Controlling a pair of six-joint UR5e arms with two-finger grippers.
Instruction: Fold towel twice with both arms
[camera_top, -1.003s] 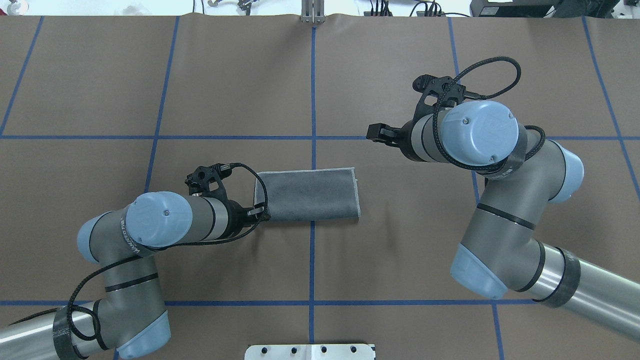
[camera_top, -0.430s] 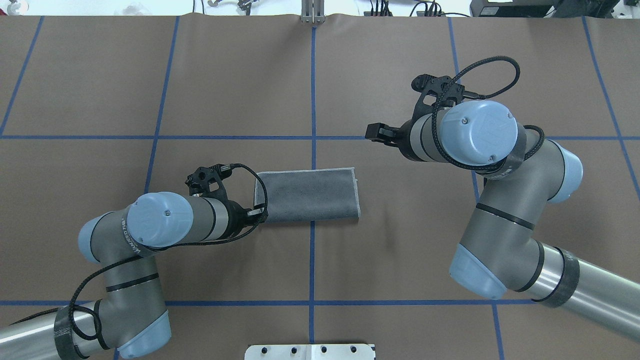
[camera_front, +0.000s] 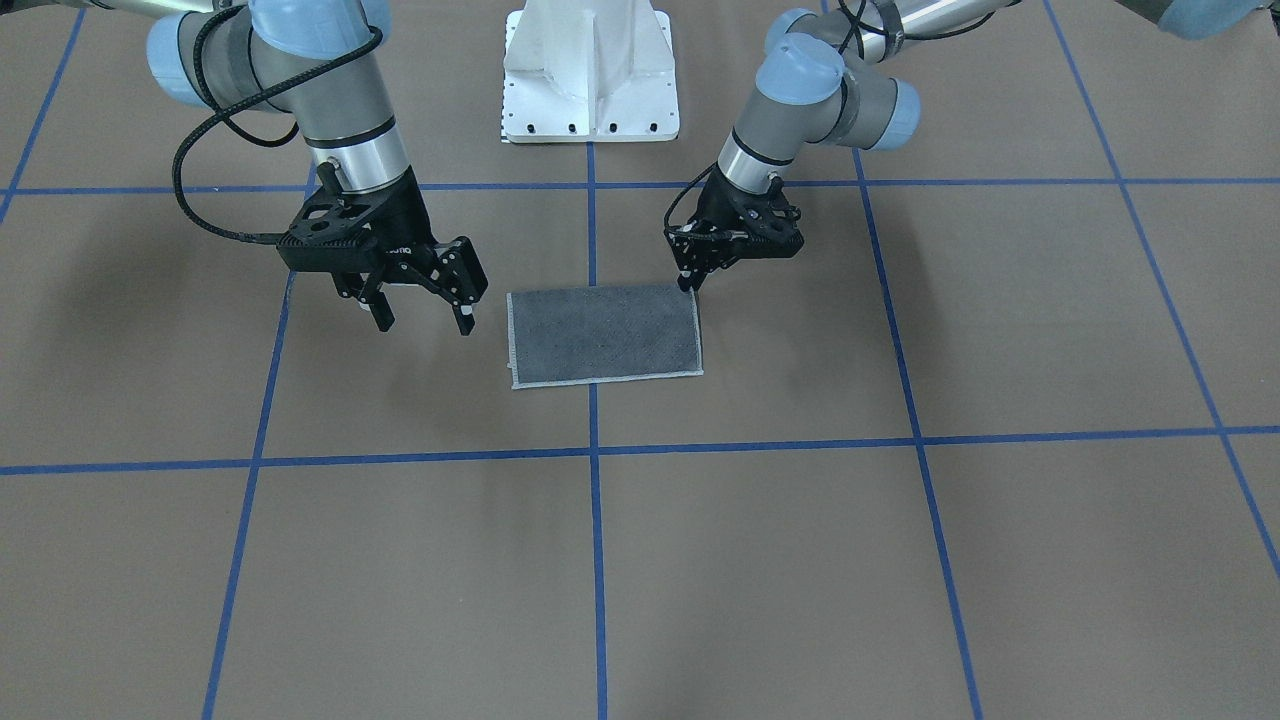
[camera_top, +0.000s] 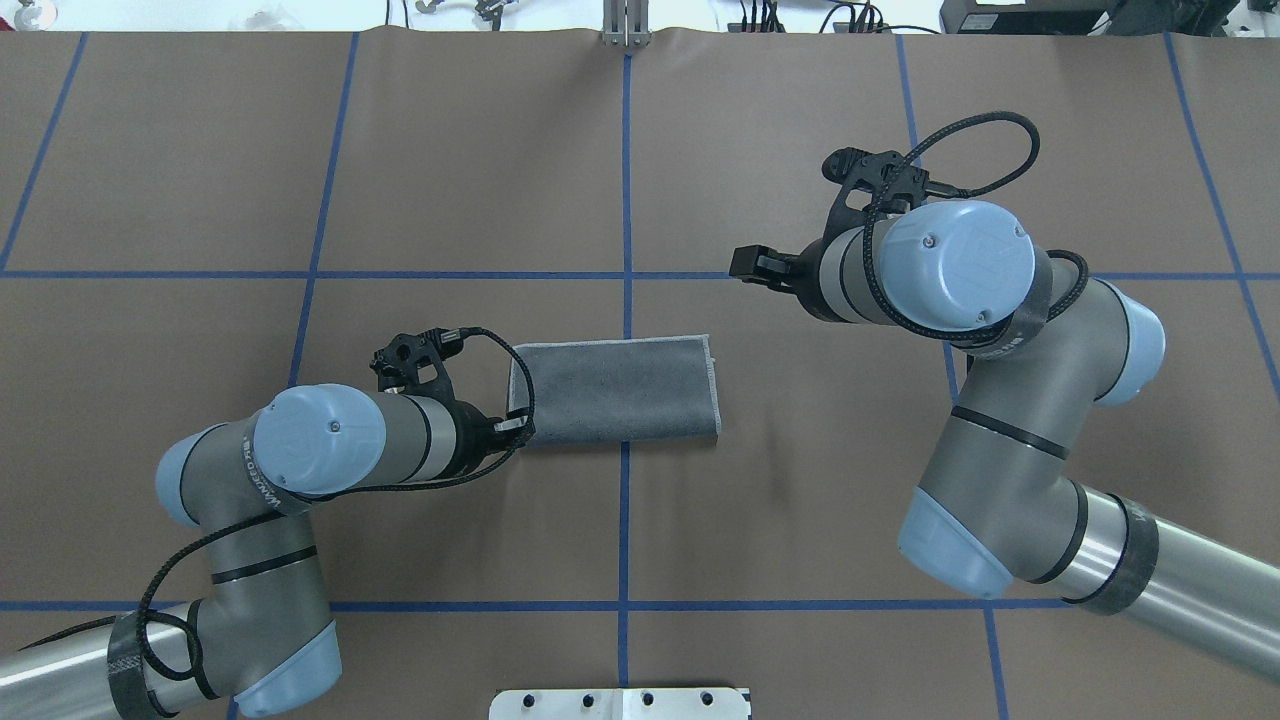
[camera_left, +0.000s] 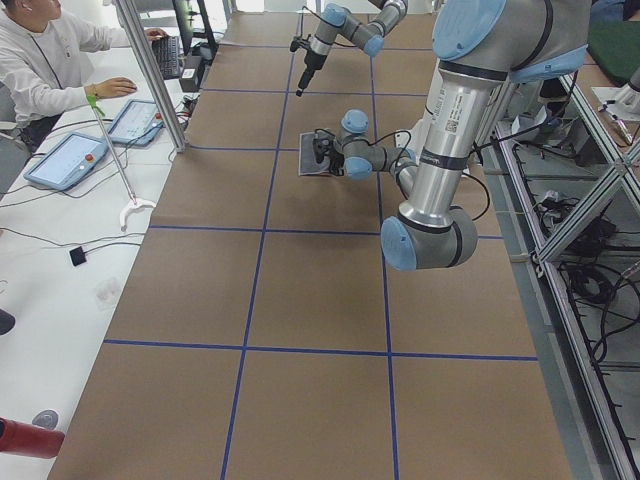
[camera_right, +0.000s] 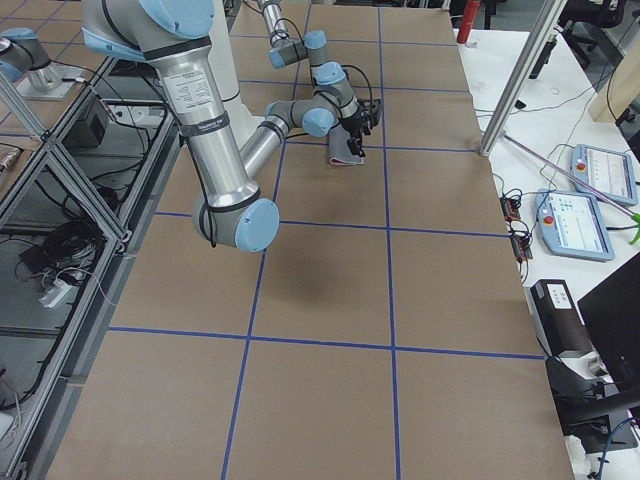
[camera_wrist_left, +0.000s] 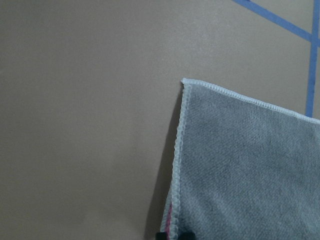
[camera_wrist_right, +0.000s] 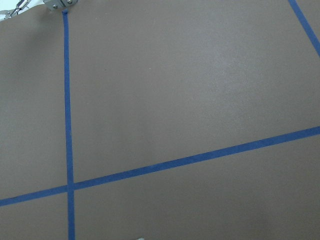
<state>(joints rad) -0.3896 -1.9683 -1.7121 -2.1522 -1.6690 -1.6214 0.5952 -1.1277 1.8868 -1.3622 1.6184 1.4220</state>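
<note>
At the middle of the table (camera_top: 200, 150), we found the towel (camera_top: 615, 392) lying flat as a once-folded rectangle, dark grey face up, across the central blue tape line (camera_top: 626, 150). Over the last second the left gripper's fingers had closed from about half open to nearly shut. The left gripper (camera_front: 687, 282) had dipped only a touch, the right gripper (camera_front: 422, 318) had stayed still, and the towel had kept its outline. The left gripper's fingers sat nearly together at the towel's near corner, seemingly pinching it, with a pink sliver (camera_wrist_left: 169, 220) between the tips in the wrist view. The right gripper hung with its fingers spread, empty, well clear of the cloth. We judged the first fold done and the second not yet begun.
</note>
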